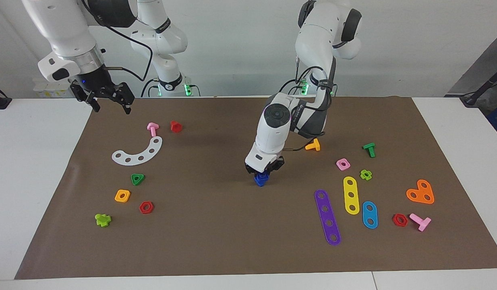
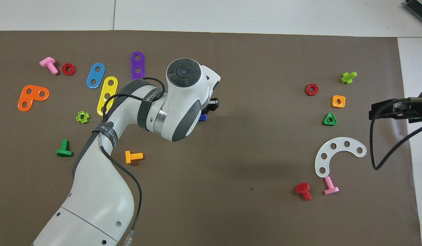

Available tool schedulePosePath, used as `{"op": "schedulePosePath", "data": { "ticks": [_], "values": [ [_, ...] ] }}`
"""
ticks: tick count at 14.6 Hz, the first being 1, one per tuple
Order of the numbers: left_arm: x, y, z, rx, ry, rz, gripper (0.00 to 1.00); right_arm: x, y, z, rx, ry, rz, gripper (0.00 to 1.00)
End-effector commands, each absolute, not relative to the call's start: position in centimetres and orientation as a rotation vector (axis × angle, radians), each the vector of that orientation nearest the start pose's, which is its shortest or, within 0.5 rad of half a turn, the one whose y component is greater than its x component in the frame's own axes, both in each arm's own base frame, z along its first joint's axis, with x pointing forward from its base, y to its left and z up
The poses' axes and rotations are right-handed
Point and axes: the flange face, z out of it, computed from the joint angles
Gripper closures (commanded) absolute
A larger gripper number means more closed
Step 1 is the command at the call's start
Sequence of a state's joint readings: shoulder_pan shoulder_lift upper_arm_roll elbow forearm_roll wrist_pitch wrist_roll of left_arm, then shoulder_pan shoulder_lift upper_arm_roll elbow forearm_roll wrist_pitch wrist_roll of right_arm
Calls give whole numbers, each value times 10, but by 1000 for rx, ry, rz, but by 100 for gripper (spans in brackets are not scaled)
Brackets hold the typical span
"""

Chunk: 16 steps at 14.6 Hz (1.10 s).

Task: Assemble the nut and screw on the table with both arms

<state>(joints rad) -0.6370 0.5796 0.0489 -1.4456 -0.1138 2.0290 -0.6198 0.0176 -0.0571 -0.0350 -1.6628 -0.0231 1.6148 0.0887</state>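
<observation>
1. My left gripper (image 1: 264, 172) sits at the centre of the facing frame, fingers pressed together on a small dark blue plastic piece (image 1: 261, 178) whose lower end is on or just above the brown rectangular mat (image 1: 216, 237).
2. I cannot tell whether that blue piece is the nut alone, the screw alone, or both joined; in the overhead frame only a blue sliver (image 2: 202, 117) peeks out under my wrist, just left of centre.
3. My left arm (image 2: 105, 177) comes in from the lower left of the overhead frame and bends over the mat's middle.
4. Near it, right of centre in the facing frame, lie an orange plastic T-shaped bolt (image 1: 313, 145), a pink square nut (image 1: 343, 164), a light green cross-shaped nut (image 1: 366, 174) and a dark green T-shaped bolt (image 1: 369, 149).
5. Lower right in that frame are a purple four-hole strip (image 1: 327, 217), a yellow three-hole strip (image 1: 351, 195), a blue two-hole strip (image 1: 369, 214) and an orange heart-shaped plate (image 1: 421, 192).
6. My right gripper (image 1: 110, 101) hangs in the upper left of the facing frame, over the mat's edge, fingers spread apart and holding nothing; that arm waits.
7. Below it in the frame lie a white curved strip with holes (image 1: 139, 152), a pink T-shaped bolt (image 1: 152, 128) and a red bolt (image 1: 176, 126).
</observation>
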Motion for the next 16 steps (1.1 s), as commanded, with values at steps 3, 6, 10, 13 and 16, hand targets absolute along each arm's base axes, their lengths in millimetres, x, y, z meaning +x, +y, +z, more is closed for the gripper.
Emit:
{"op": "schedulePosePath", "data": {
  "ticks": [3,6,10,13,16],
  "values": [
    [586,-412,332,-3179,-124,101,61,533,-12,619,-3146,180,-10,0],
    [588,-411,332,-3187,-128,77,61,533,-12,619,-3146,180,-10,0],
    [587,-406,328,-3170,-138,124,62,533,-12,619,-3145,180,-10,0],
    [592,-408,335,-3156,-136,159,62,533,-12,619,-3146,180,-10,0],
    [599,-405,340,-3167,-158,164,62,533,-12,619,-3146,180,-13,0]
  ]
}}
